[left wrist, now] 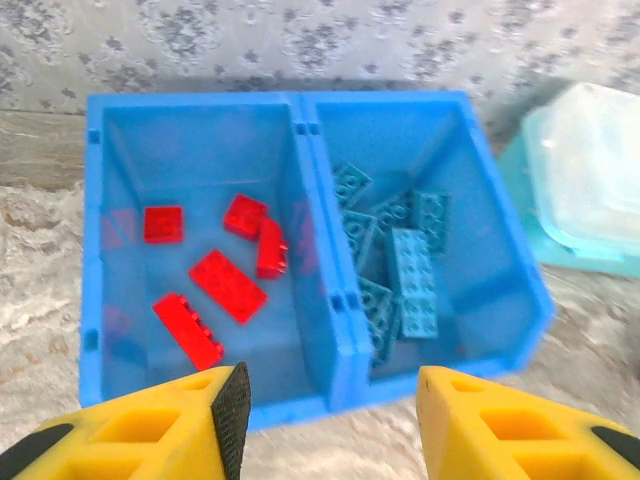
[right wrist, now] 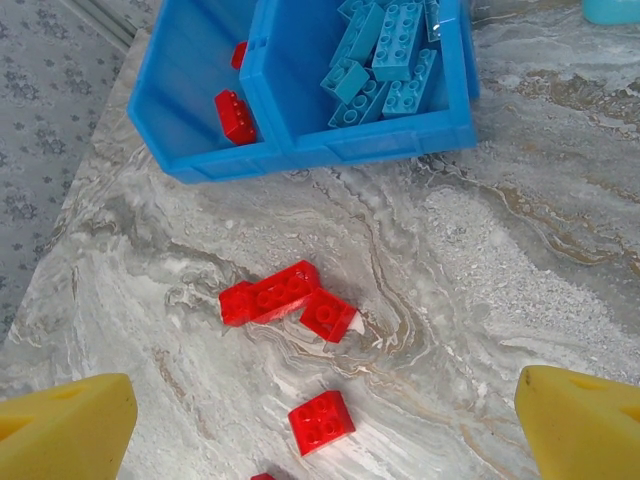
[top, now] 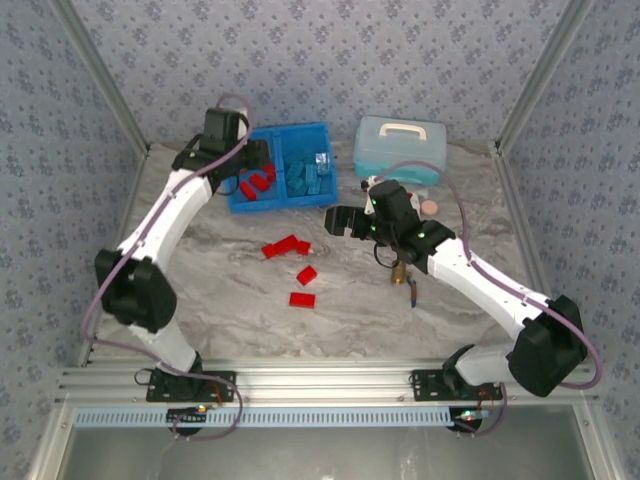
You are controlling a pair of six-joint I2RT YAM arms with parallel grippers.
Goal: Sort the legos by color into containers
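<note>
Step in hand: the reds. Every light blue lego (left wrist: 405, 265) I can see lies in the blue tray's right compartment (left wrist: 500, 290). Five red legos (left wrist: 228, 285) lie in the left compartment (left wrist: 110, 200). Loose red legos are out on the marble table (top: 220, 300): a touching cluster (top: 286, 245) and two single bricks (top: 306, 275) nearer the arm bases.

Left gripper (left wrist: 330, 405): fingers spread, nothing between them, hanging high over the red compartment. I read this as a drop position, no grasp.

Right gripper (top: 335, 221): fingers wide apart, empty, over the table near the tray's right front corner. In its wrist view the cluster lies ahead, between the finger lines but apart from both pads. One single brick sits closer, near the midline.

Next move, my judgement: lower onto a single rather than the cluster, straddle it, close, then carry it to the left compartment. Keep clear of the brass fitting (top: 402, 275) beside the right arm.
</note>
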